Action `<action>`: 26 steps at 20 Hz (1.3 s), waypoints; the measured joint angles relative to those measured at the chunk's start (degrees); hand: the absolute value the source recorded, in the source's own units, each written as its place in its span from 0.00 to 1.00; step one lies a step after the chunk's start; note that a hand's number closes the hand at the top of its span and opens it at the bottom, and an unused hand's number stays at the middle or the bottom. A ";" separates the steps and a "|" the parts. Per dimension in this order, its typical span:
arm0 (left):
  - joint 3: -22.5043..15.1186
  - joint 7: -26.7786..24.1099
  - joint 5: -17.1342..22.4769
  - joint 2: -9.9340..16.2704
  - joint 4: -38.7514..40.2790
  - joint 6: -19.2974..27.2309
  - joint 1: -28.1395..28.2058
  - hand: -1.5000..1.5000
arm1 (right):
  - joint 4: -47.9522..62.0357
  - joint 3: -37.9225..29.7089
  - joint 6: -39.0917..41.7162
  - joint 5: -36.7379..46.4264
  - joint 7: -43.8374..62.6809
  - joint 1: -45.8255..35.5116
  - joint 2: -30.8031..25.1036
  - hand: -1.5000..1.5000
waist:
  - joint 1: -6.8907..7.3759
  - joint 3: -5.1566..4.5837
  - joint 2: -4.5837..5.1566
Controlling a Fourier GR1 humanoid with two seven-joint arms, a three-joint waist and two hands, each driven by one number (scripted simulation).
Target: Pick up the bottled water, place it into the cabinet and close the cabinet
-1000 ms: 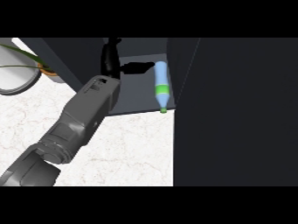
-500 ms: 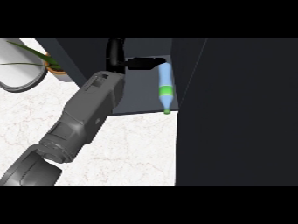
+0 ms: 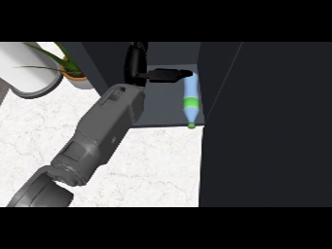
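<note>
The bottled water (image 3: 190, 95), pale blue with a green band and a green cap, lies on the floor of the open dark cabinet (image 3: 154, 116), cap toward the front edge. My left hand (image 3: 141, 65) is inside the cabinet, left of the bottle. Its black fingers (image 3: 165, 75) stretch out to the right and reach the bottle's far end; they are not curled round it. The grey forearm (image 3: 103, 131) slants up from the lower left. My right hand shows nowhere.
The cabinet's dark door (image 3: 276, 126) stands open and fills the right side. A potted plant (image 3: 64, 68) and a white round object (image 3: 21, 65) stand at the upper left. White marble counter (image 3: 161, 165) lies in front of the cabinet.
The hand's fingers have swung out to the right, toward the bottle's far end. The bottle sits a little further right in the view.
</note>
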 measured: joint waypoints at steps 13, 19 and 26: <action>-11.48 2.53 6.44 -0.38 -21.75 -6.57 17.86 0.00 | -1.09 3.97 -2.63 1.15 2.31 -0.03 1.46 0.00 | 1.48 -0.01 -0.85; -17.07 3.99 6.26 -0.10 -36.85 -7.28 28.23 0.00 | -1.59 5.21 -3.84 3.05 2.10 0.67 1.86 0.00 | 2.28 0.02 -0.98; -21.77 7.87 5.01 3.51 -54.07 -7.68 40.10 1.00 | -2.37 6.13 -2.04 5.21 1.25 1.42 -0.78 0.00 | 2.49 0.03 -0.94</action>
